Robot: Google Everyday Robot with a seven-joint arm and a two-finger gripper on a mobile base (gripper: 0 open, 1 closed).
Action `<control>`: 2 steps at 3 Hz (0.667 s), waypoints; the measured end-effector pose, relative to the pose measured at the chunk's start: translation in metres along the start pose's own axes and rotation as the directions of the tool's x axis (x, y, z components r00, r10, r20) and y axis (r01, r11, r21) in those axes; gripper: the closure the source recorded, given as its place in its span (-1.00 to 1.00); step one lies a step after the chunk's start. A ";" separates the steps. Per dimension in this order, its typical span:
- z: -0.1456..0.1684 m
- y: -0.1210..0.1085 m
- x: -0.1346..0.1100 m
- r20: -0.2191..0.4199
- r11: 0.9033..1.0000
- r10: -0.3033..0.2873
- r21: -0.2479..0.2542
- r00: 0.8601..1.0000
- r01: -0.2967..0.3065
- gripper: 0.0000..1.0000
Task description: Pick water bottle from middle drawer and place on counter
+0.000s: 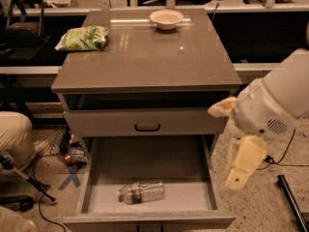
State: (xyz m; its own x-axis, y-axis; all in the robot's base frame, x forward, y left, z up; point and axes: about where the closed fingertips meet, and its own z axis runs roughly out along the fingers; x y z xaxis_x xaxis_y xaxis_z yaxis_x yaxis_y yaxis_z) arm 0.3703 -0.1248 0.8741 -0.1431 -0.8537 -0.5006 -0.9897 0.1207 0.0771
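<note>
The water bottle lies on its side on the floor of the open middle drawer, near the drawer's front, cap end to the left. The counter is the glossy grey-brown top of the cabinet above it. My gripper hangs from the white arm at the right, just outside the drawer's right wall, above and to the right of the bottle and not touching it. It holds nothing that I can see.
A white bowl stands at the counter's back and a green snack bag at its back left. A shallower drawer front with a black handle sits above the open drawer. A person's knee, cables and a black rod lie on the floor around.
</note>
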 end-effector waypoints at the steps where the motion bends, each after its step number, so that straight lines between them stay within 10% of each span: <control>1: 0.015 0.013 -0.001 0.016 0.999 0.018 -0.045 1.000 -0.017 -1.00; 2: 0.015 0.013 -0.001 0.016 0.999 0.018 -0.045 1.000 -0.017 -1.00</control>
State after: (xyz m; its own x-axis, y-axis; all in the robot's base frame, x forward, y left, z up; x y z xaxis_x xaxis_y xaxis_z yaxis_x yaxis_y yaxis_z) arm 0.3577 -0.1152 0.8626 -0.1609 -0.8430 -0.5133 -0.9859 0.1126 0.1241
